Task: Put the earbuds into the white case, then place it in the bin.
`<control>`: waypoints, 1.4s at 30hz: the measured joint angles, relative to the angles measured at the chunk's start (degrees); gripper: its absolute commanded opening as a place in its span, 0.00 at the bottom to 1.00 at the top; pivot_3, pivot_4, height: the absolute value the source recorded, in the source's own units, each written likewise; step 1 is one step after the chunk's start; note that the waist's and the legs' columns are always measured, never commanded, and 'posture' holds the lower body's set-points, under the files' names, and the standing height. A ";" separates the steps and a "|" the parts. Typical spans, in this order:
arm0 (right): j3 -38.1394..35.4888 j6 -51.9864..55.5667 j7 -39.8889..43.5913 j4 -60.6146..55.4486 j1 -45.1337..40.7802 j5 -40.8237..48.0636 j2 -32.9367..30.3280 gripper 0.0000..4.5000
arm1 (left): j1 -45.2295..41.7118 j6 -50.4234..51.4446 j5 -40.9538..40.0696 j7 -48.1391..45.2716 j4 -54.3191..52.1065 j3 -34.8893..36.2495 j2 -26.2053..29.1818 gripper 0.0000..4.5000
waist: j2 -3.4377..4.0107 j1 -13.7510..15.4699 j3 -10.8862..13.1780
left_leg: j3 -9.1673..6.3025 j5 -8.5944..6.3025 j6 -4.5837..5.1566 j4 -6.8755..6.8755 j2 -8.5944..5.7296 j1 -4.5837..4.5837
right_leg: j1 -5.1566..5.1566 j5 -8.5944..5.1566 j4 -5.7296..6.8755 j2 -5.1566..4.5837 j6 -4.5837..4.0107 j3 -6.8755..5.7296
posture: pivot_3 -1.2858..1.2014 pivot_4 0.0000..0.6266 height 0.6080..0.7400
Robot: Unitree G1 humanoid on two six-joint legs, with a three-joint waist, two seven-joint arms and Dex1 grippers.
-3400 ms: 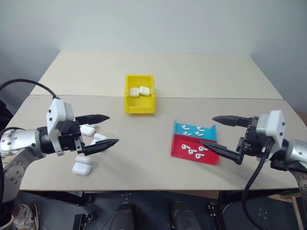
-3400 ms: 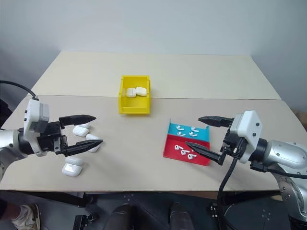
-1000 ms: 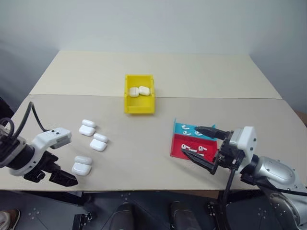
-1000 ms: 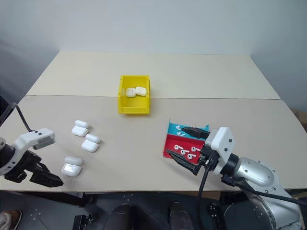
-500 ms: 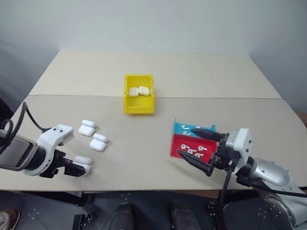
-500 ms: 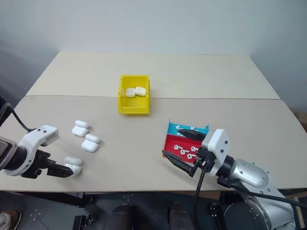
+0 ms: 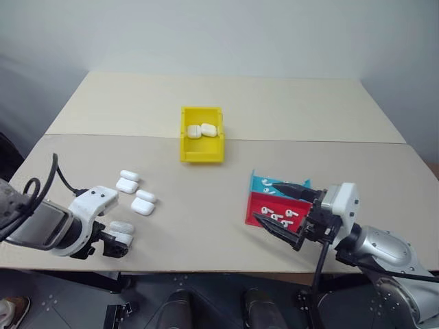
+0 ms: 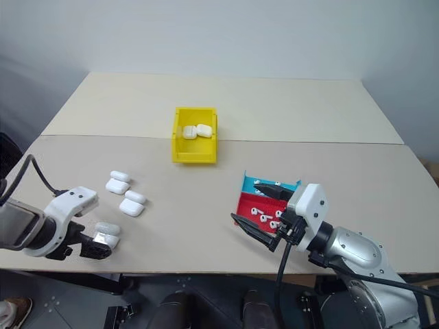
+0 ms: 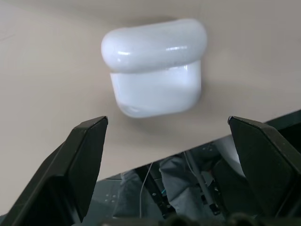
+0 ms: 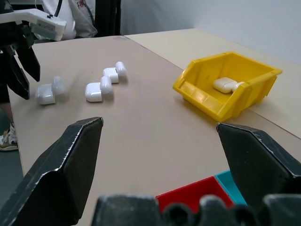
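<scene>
Beige tabletop (image 7: 206,219): at 8 o'clock, the left gripper (image 9: 167,136), fingers spread, straddles 1 white case (image 9: 154,66). At 4 o'clock, the right gripper (image 7: 278,203), also spread, hovers over earbuds (image 7: 274,214) on red and blue trays (image 7: 259,200). Toward 12, the yellow bin (image 7: 202,147) holds 2 cases.

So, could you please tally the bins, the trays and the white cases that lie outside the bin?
Yellow bin: 1
White cases outside it, all open: 3
Trays: 2, a red tray and a blue tray
Total: 6
</scene>
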 measured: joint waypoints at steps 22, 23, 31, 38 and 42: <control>1.52 -0.47 -1.63 -0.13 -0.23 -1.34 0.82 1.00 | -2.84 -2.07 -0.08 5.70 0.25 -4.70 -4.06 0.61 | -0.01 0.04 0.00 | -0.02 0.05 -0.08 -0.01 -0.01 -0.02 | 0.00 0.01 -0.01 -0.01 0.00 0.00 | 0.52 0.24 1.00; 1.53 -0.63 -1.60 -0.14 -0.23 -1.37 0.87 1.00 | -2.78 -2.29 -0.08 6.08 0.25 -4.70 -4.06 0.61 | -0.01 0.04 0.00 | -0.02 0.05 -0.08 0.00 -0.01 -0.02 | 0.00 0.01 -0.01 -0.01 0.00 0.00 | 0.52 0.24 1.00; 1.82 -1.01 -1.57 -0.13 -0.24 -1.58 1.30 1.00 | -1.91 -3.62 -0.31 7.67 -0.50 -4.55 -4.18 0.61 | 0.00 0.07 -0.01 | -0.01 0.05 -0.09 -0.02 -0.01 0.11 | 0.10 0.01 0.00 -0.01 0.00 0.00 | 0.52 0.24 1.00; 1.91 -1.03 -1.59 -0.10 -0.10 -1.59 1.52 1.00 | -1.01 -1.48 -0.27 5.46 -1.48 -2.53 4.09 0.61 | -0.01 -0.04 0.00 | 0.01 0.06 -0.10 -0.10 -0.01 0.08 | 0.02 0.00 -0.03 -0.01 0.00 0.02 | 0.52 0.24 1.00; 3.20 -1.13 -1.58 0.34 -0.95 -2.00 2.02 1.00 | 0.87 -1.10 -0.17 5.53 -1.02 -1.91 3.85 0.61 | -0.01 0.10 0.00 | 0.02 0.09 -0.15 -0.14 -0.01 0.17 | 0.08 0.01 -0.03 -0.01 -0.02 0.01 | 0.52 0.24 1.00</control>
